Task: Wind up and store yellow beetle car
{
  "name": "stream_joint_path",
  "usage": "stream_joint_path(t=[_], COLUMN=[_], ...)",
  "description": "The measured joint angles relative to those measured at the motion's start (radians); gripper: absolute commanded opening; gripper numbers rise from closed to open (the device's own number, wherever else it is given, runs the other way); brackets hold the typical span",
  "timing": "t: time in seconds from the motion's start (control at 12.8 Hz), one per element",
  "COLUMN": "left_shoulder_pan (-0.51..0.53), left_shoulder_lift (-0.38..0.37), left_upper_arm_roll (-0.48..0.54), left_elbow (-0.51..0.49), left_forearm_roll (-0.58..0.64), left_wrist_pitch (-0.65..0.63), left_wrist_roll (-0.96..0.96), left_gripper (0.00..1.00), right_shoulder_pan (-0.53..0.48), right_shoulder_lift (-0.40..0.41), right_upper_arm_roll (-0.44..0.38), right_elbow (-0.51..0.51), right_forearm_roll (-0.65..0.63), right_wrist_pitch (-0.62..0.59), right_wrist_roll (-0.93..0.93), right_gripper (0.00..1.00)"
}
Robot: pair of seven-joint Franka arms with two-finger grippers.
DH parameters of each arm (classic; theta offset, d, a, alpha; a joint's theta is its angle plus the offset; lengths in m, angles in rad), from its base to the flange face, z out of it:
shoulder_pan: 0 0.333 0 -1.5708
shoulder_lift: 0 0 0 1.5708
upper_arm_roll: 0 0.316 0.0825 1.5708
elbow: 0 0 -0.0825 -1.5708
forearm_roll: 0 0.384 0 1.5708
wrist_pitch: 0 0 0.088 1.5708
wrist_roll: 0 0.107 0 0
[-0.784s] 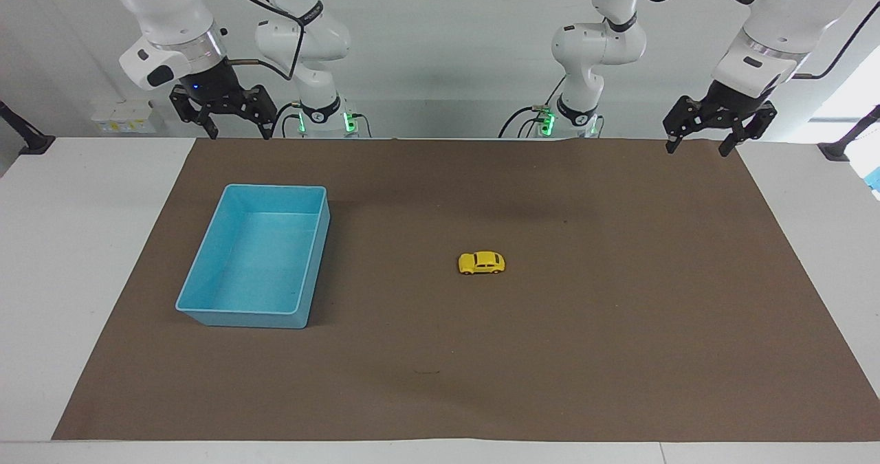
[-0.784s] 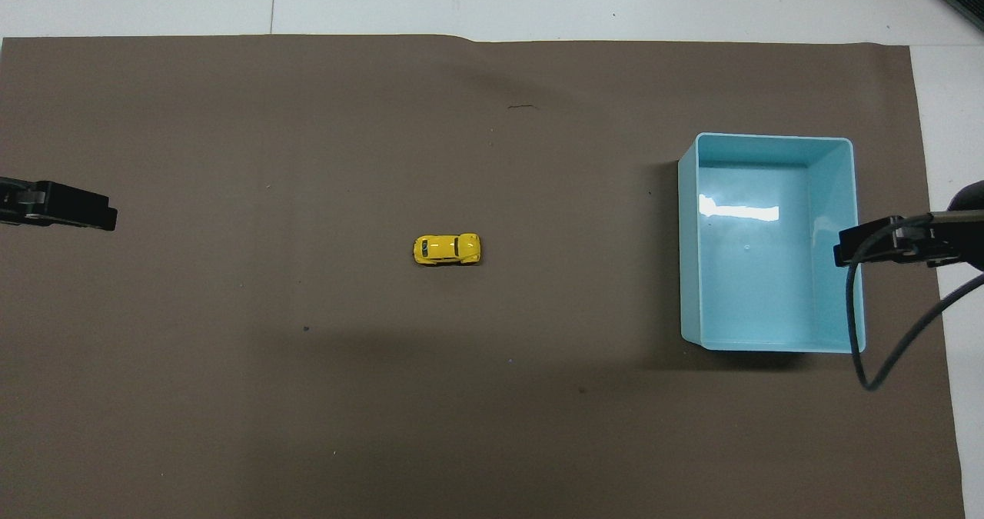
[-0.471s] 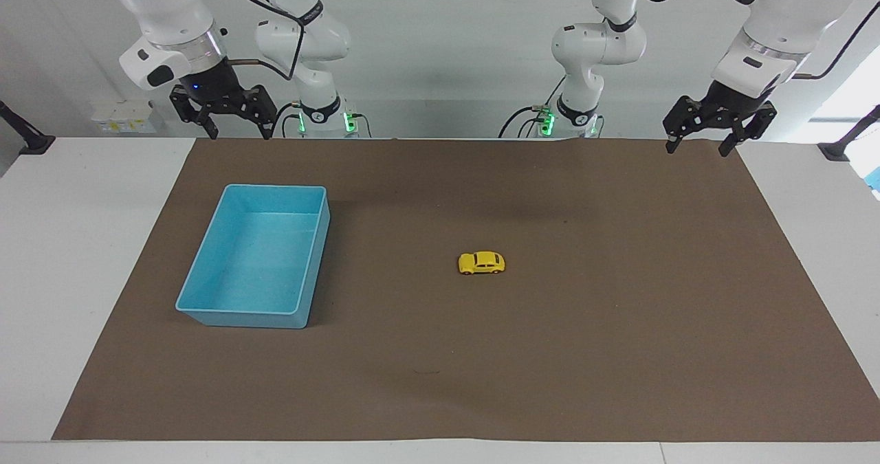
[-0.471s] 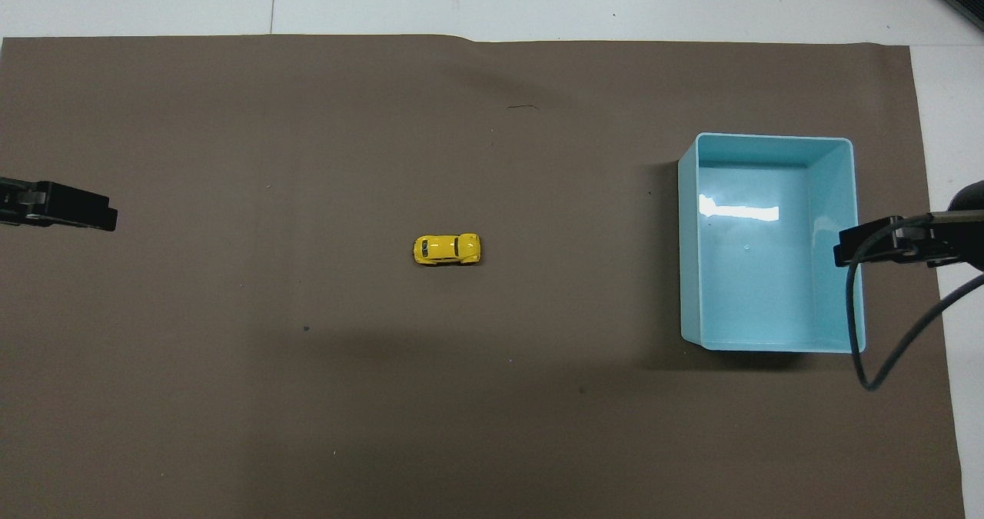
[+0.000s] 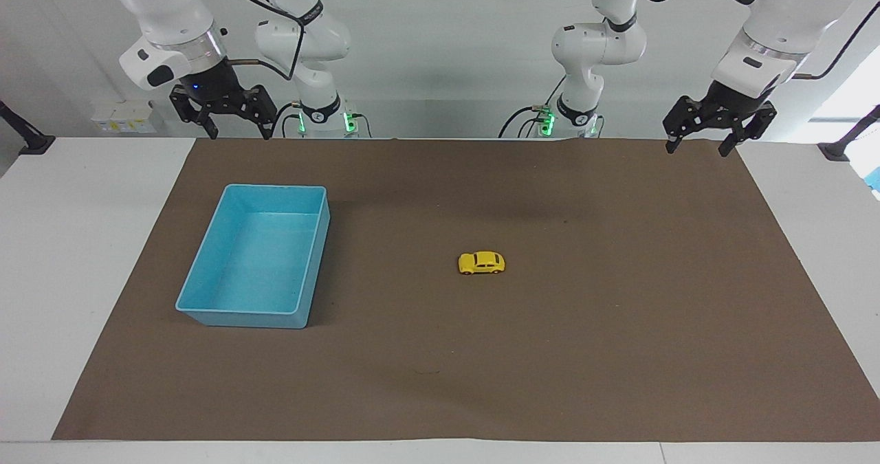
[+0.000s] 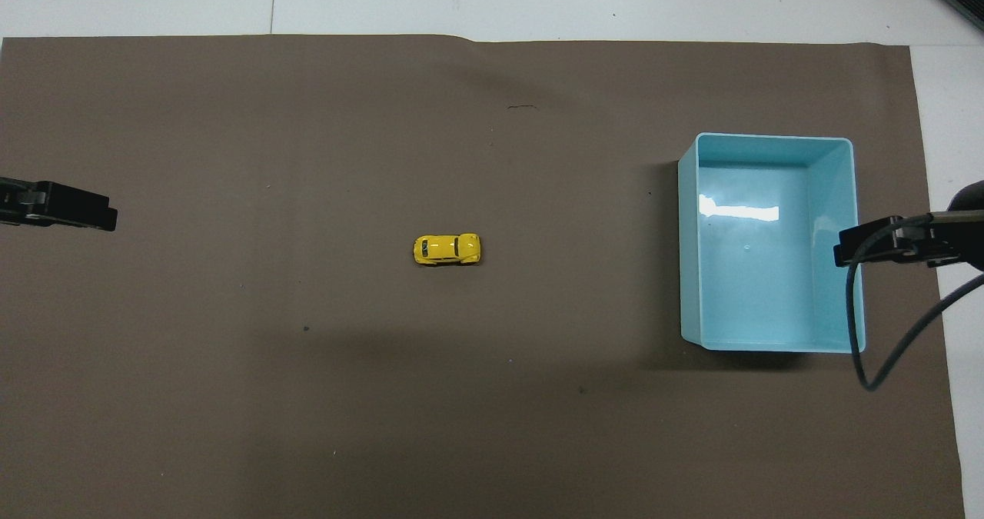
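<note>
The yellow beetle car (image 5: 481, 263) stands on its wheels near the middle of the brown mat (image 5: 619, 326); it also shows in the overhead view (image 6: 447, 249). An empty light blue bin (image 5: 206, 306) sits toward the right arm's end of the table, also in the overhead view (image 6: 834, 150). My left gripper (image 5: 700, 146) hangs open and empty, raised over the mat's edge at the left arm's end. My right gripper (image 5: 238, 133) hangs open and empty, raised over the mat's edge near the bin. Both arms wait, well away from the car.
The brown mat (image 6: 231, 388) covers most of the white table (image 5: 69, 244). A black cable (image 6: 861, 334) loops from the right gripper past the bin's rim in the overhead view.
</note>
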Motion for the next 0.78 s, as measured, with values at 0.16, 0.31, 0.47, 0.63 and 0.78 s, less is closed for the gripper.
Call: stream_joint_path(t=[0.16,0.31,0.47,0.63,0.78], left_shoulder_pan=[0.0,0.0,0.0,0.001,0.001], left_shoulder_lift=[0.0,0.003,0.006,0.01,0.014], left_upper_arm_roll=[0.0,0.0,0.001,0.003,0.004], left_elbow=[0.0,0.0,0.002,0.006,0.015], left_forearm_roll=[0.0,0.0,-0.008,-0.011,-0.011], left_wrist_pitch=[-0.001,-0.001,-0.001,-0.001,0.001], left_wrist_roll=[0.0,0.0,0.0,0.0,0.0], left_gripper=[1.0,1.0,1.0,1.0,1.0], right_shoulder_pan=[0.0,0.0,0.0,0.0,0.0], right_shoulder_lift=[0.0,0.0,0.0,0.0,0.0], right_upper_arm_roll=[0.0,0.0,0.0,0.0,0.0], right_elbow=[0.0,0.0,0.0,0.0,0.0], right_forearm_roll=[0.0,0.0,0.0,0.0,0.0], right_wrist_pitch=[0.0,0.0,0.0,0.0,0.0], right_wrist_roll=[0.0,0.0,0.0,0.0,0.0], right_gripper=[1.0,1.0,1.0,1.0,1.0])
